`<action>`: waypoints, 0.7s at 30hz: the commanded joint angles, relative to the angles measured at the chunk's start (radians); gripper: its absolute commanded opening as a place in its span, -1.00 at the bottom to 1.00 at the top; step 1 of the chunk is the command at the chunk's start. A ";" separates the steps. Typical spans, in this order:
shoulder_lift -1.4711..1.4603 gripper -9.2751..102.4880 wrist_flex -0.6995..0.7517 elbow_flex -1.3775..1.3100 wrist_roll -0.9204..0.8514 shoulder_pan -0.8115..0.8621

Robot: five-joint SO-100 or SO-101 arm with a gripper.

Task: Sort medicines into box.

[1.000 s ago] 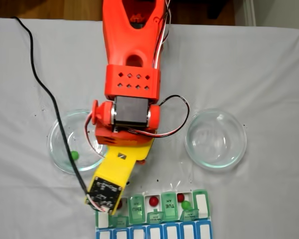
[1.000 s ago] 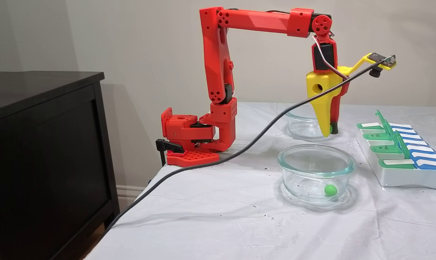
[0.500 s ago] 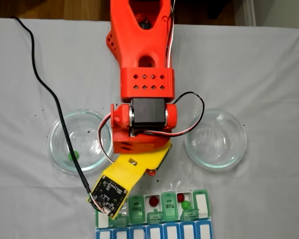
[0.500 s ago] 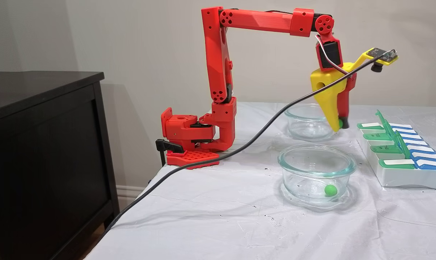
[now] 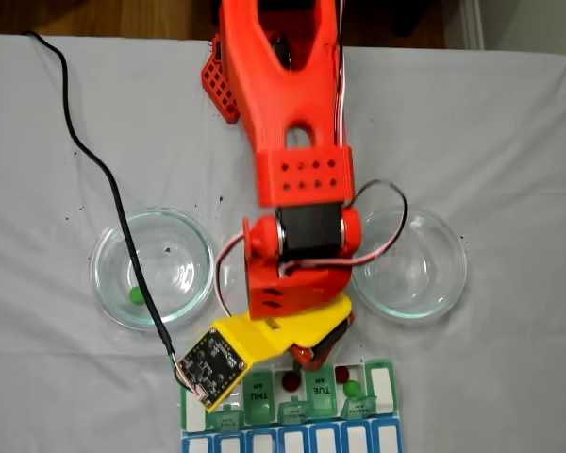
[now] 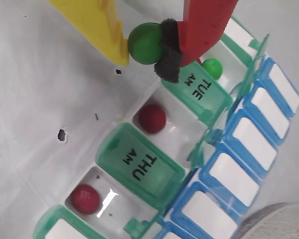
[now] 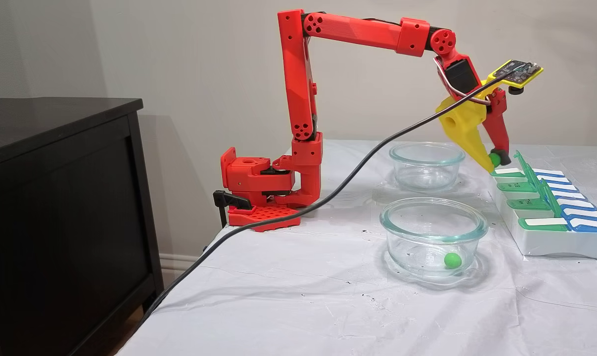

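The yellow and red gripper [image 6: 148, 47] pinches a small round green pill [image 6: 144, 44] just above the near edge of the white pill box with green lids [image 6: 139, 167]. Another green pill [image 7: 452, 260] sits in the nearer clear glass bowl [image 7: 434, 236].

A table under a white, creased cloth [image 7: 288, 296] carries everything. Directly on it, just beyond the gripper [image 7: 494, 160] tips, sits the pill box [image 7: 550, 242]. 2 clear glass dishes stand behind the gripper toward the arm's base [image 7: 258, 193], which is clamped at the table edge: one dish [image 5: 153, 267] to its left in a fixed view, the other dish [image 5: 407, 263] to its right. A black cable [image 7: 298, 217] trails across the cloth.
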 commanded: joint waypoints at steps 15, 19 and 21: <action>-0.195 -0.84 -0.061 -0.331 0.034 0.023; -0.196 -0.84 -0.057 -0.364 0.032 0.040; -0.196 -0.84 -0.051 -0.379 0.023 0.048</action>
